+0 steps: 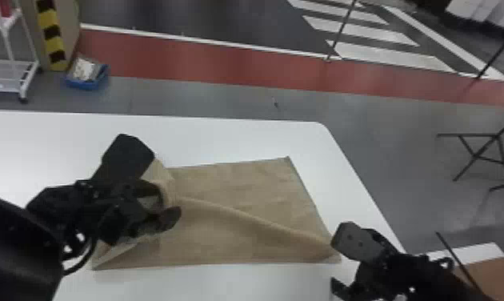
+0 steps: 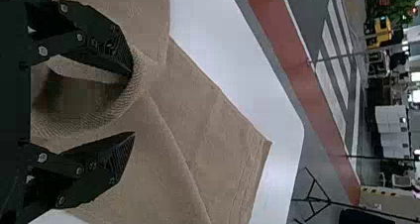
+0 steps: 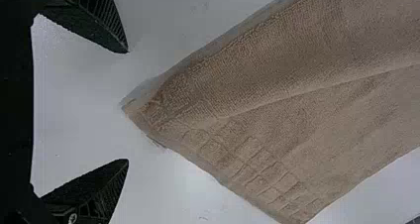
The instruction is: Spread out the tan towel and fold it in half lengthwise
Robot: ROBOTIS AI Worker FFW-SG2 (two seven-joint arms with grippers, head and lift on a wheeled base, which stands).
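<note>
Tan towel (image 1: 239,180) lies partly spread on the white surface (image 1: 239,138), its right portion flat and its left portion rumpled. A raised ridge runs diagonally from the rumpled part to the near right corner. In the left wrist view, cloth curls up in a loop beside one finger.

Left tool (image 1: 165,182): over the towel's left portion, fingers well apart; the loop touches one finger, but the pair is not closed on it. Right tool (image 1: 334,262): at the near right corner, fingers spread wide, nothing gripped (the corner points toward the gap between the tips).

Surroundings: grey floor (image 1: 207,96) with a red strip (image 1: 191,60) beyond the surface; a white cart (image 1: 9,62) and a blue container (image 1: 85,83) stand at far left, black stand legs (image 1: 481,156) at right.
</note>
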